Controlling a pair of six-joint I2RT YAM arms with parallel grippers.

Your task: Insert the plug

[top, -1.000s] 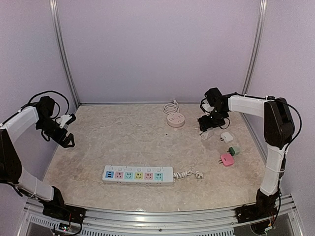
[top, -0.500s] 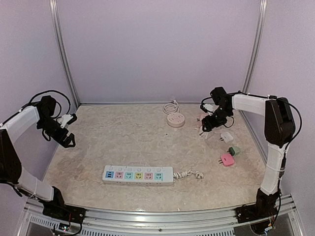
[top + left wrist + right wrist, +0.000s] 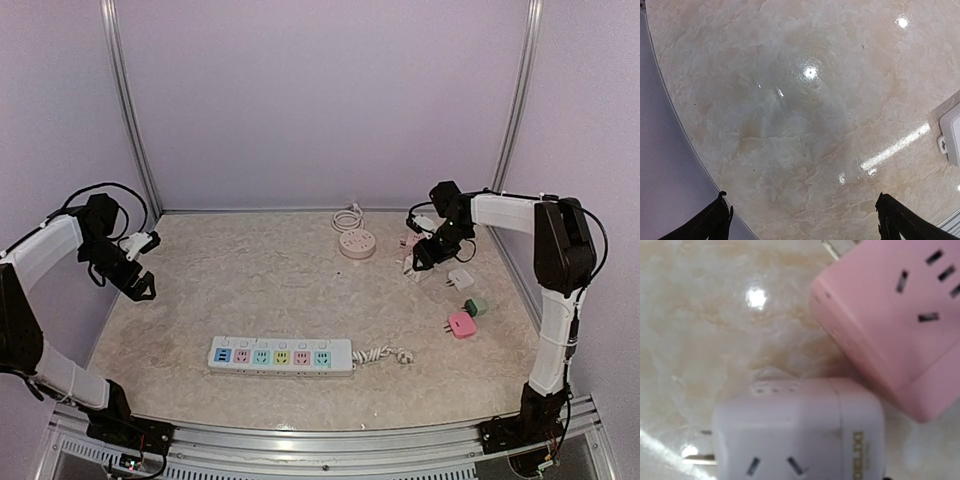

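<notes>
A pale lilac cube plug (image 3: 800, 432) lies on the table, filling the lower part of the right wrist view, with one metal prong (image 3: 697, 458) pointing left. A pink plug (image 3: 895, 315) lies just beyond it. My right gripper (image 3: 422, 254) is low over these two plugs at the back right; its fingers are hidden in the wrist view. The white power strip (image 3: 281, 356) with coloured sockets lies at the front centre. My left gripper (image 3: 140, 286) hovers open over bare table at the left, its fingertips (image 3: 715, 222) wide apart with nothing between them.
A round pink socket (image 3: 357, 243) with a coiled white cord sits at the back centre. A white plug (image 3: 461, 278), a green plug (image 3: 476, 306) and a bright pink plug (image 3: 460, 324) lie near the right wall. The power strip's corner (image 3: 952, 135) shows in the left wrist view.
My right gripper has shifted slightly right and settled lower over the pale plug. The left arm has barely moved.
</notes>
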